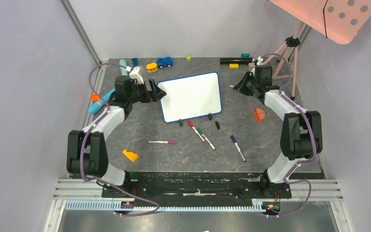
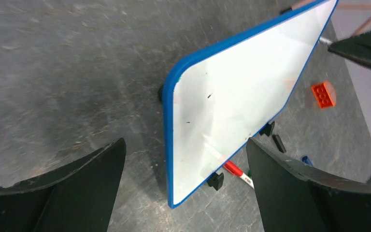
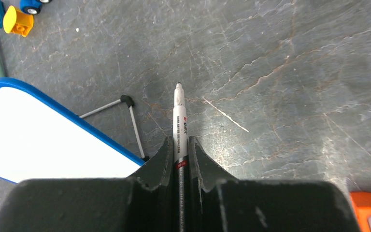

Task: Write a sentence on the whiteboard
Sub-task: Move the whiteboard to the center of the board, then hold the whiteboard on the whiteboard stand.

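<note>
orange thing [image 1: 260,114]: rounded, orange, on the table [image 1: 140,121] right of the board next to the right arm. only the edge with a paler inside shows in the right wrist view, so can't tell if it's a cup or if anything's in it
whiteboard [image 1: 191,96]: mid table, propped up on its two black feet and leaning back, blue frame all round. the face is pretty much plain white, with just a couple of tiny dark specks in the left wrist view
prop [image 3: 130,118]: thin metal leg with a black tip, behind the board's corner
left gripper [image 1: 157,92]: fingers spread wide, nothing in them
board vs left fingers: the board's left edge sits just ahead of the open fingers and lines up with the gap between them. the wrist view shows bare table between the left tip and the blue frame, and the right tip overlaps the frame in that view, but no contact as far as i can see
right gripper [image 3: 179,145]: fingers squeezed together on a marker [image 3: 178,111]
marker: white barrel, uncapped, dark tip sticking out past the fingertips over the table
board vs right fingers: off the board's right edge, close but apart. the marker tip isn't on the white face
loose pens: red one [image 1: 193,128] and green one [image 1: 205,137] just in front of the board, blue one [image 1: 237,147] further right, pink-capped one [image 1: 162,142] to the left
black cap [image 1: 217,125]: near the board's right foot
back edge: blue toy car [image 1: 164,62], yellow block [image 1: 151,67], green cube [image 1: 189,58]
</note>
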Controlling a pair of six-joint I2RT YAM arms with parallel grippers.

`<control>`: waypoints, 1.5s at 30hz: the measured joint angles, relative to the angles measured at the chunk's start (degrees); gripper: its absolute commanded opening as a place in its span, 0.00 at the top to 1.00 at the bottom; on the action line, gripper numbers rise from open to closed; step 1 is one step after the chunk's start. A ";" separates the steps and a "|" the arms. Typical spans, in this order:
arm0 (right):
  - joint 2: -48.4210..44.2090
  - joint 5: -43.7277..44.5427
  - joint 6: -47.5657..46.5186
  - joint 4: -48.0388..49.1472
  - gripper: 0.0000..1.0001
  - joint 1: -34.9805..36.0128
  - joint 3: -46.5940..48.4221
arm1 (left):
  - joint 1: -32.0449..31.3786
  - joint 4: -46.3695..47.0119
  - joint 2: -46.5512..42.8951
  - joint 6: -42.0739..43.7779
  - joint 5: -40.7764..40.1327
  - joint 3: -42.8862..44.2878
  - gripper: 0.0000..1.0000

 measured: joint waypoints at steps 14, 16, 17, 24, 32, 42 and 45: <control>-11.80 5.33 -1.53 -5.07 1.00 0.04 -2.45 | 1.73 -8.90 -14.27 -15.32 -12.94 -4.68 0.00; -13.35 5.31 -2.38 -5.60 1.00 0.46 -2.45 | 1.73 -10.54 -14.27 -17.42 -13.09 -4.13 0.00; -14.27 5.27 -2.99 -5.77 1.00 0.76 -2.45 | 1.75 -10.86 -14.27 -18.32 -12.63 -3.67 0.00; -19.50 1.84 -7.65 -5.73 1.00 5.64 -2.43 | 1.75 -8.52 -10.73 -22.03 -4.07 2.69 0.00; -24.28 -1.05 -11.58 -6.05 1.00 12.46 -2.43 | 1.77 -8.00 -9.49 -24.92 -2.67 4.28 0.00; -30.21 -0.20 -12.17 -8.17 1.00 13.33 -6.08 | 1.77 -8.85 -16.94 -22.60 -10.49 1.55 0.00; -30.34 2.23 -10.54 -9.16 1.00 13.81 -6.10 | 1.77 -11.26 -20.24 -20.83 -14.32 1.57 0.00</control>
